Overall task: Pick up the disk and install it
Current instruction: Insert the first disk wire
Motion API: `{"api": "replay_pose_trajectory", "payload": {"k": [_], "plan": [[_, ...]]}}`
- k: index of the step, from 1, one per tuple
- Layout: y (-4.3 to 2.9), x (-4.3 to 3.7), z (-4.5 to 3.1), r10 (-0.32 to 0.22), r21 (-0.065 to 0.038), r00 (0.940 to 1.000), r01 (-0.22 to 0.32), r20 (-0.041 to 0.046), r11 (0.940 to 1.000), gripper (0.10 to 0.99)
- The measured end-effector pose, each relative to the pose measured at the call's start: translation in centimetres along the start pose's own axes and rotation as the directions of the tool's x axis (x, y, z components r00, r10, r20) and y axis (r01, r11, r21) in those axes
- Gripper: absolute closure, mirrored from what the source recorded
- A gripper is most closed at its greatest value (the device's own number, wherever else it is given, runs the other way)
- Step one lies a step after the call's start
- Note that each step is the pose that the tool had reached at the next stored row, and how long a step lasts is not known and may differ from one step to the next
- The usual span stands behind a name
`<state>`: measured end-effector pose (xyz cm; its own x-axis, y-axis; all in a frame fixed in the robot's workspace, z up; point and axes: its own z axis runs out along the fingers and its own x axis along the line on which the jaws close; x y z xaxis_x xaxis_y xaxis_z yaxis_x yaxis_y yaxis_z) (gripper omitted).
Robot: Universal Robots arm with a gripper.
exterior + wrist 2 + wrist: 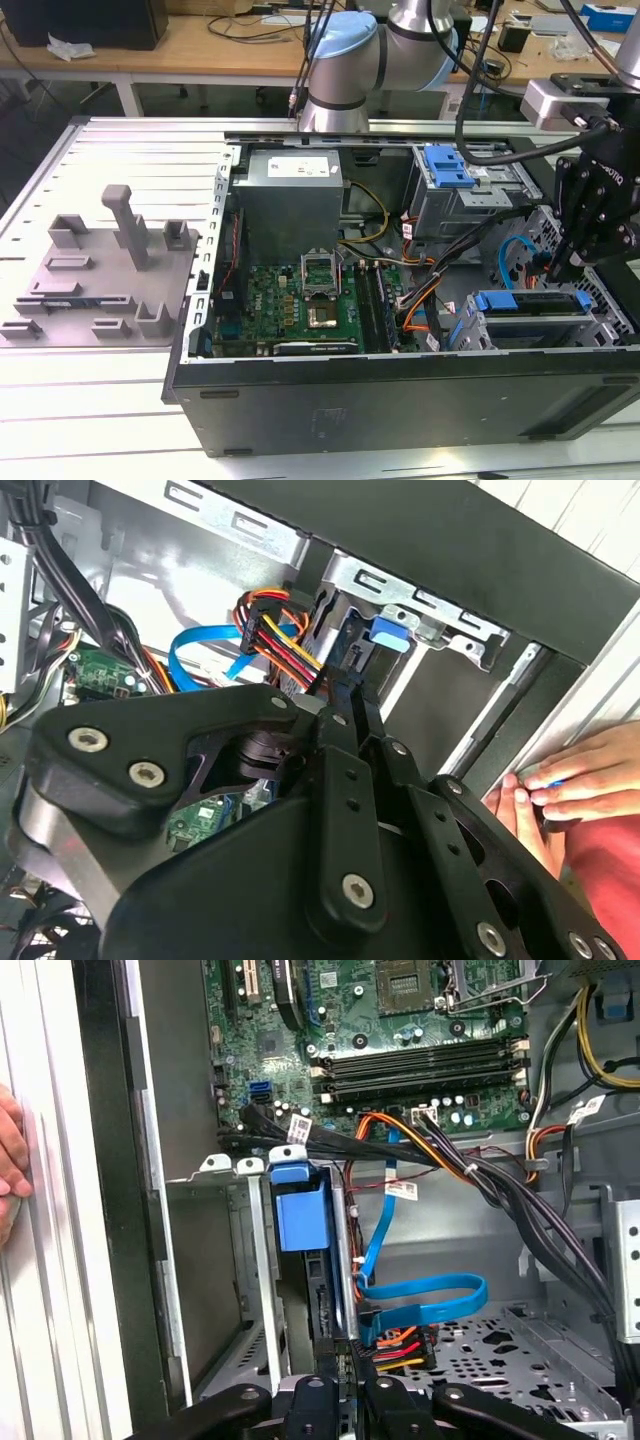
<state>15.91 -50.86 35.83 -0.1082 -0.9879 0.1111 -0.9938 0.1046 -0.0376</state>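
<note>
With gripper shut, tips at disk just ahead, push straight into cage; keep blue cable beside tips clear.

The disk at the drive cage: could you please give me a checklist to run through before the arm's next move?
1. Pincer lined up with the disk's slot, in the first wrist view: ok.
2. Disk seated: its blue carrier stands in the drive cage, but whether it is fully home: cannot tell.
3. People clear of the arm: a hand rests just outside the case wall, beside the cage: not ok, I would say.
4. Cables clear of the slot: the blue cable and the orange-red-yellow cable bundle lie right beside it, near the pincer: probably not ok.
5. Case side open for access: ok.
</note>
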Motion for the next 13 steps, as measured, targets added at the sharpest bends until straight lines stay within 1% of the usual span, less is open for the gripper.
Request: {"api": "replay_pose_trajectory", "payload": {"k": [1, 3, 5, 8, 13], "plan": [[0.00, 0.01, 0.01, -0.006, 0.000, 1.0000, 0.006, 0.0050, 1.0000, 0.918], [-0.01, 0.10, 0.03, -0.010, 0.000, 0.9999, 0.010, 0.0088, 1.0000, 0.918], [-0.04, 0.38, 0.12, -0.011, 0.000, 0.9999, 0.011, 0.0118, 0.9999, 0.918], [-0.05, 0.50, 0.22, -0.012, 0.000, 0.9998, 0.012, 0.0160, 0.9999, 0.918], [-0.09, 0.59, 0.33, -0.013, 0.000, 0.9997, 0.013, 0.0188, 0.9999, 0.918]]}}
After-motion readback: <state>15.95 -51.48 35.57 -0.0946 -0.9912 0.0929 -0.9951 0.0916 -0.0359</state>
